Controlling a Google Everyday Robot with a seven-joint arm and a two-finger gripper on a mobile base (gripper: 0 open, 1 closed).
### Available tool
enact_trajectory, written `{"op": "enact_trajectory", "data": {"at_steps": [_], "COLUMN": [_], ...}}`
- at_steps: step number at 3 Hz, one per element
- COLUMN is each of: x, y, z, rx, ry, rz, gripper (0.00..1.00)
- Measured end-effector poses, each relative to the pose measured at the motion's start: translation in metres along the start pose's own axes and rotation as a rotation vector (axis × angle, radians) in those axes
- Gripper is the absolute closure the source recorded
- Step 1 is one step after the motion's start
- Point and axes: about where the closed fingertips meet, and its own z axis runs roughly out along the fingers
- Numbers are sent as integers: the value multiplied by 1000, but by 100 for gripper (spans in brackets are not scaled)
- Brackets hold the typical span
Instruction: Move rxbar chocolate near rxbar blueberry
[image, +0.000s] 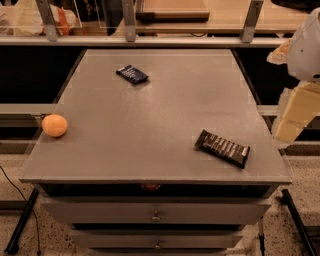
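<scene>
The rxbar chocolate (222, 148) is a long brown-black wrapped bar with pale stripes. It lies flat near the front right of the grey table (150, 115), angled slightly. The rxbar blueberry (132, 74) is a shorter dark navy bar lying flat at the far middle-left of the table. The two bars are well apart. My gripper (291, 120) hangs at the right edge of the view, off the table's right side, to the right of and above the chocolate bar. It touches neither bar.
An orange (54, 125) sits at the table's left edge. Drawers (156, 215) are below the front edge. A metal rail (150, 41) and shelving stand behind the table. The white arm body (310, 47) is at the upper right.
</scene>
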Motion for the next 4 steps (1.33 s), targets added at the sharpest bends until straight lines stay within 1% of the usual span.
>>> {"op": "enact_trajectory", "data": {"at_steps": [1,2,3,4], "x": [0,14,30,34], "y": [0,-5,-7,-1], "z": [0,17,48,77], "rx": [0,-31,-91,-136], "ry": [0,31,56,51], "rz": [0,94,222,298], "gripper": [0,0,0,0]}}
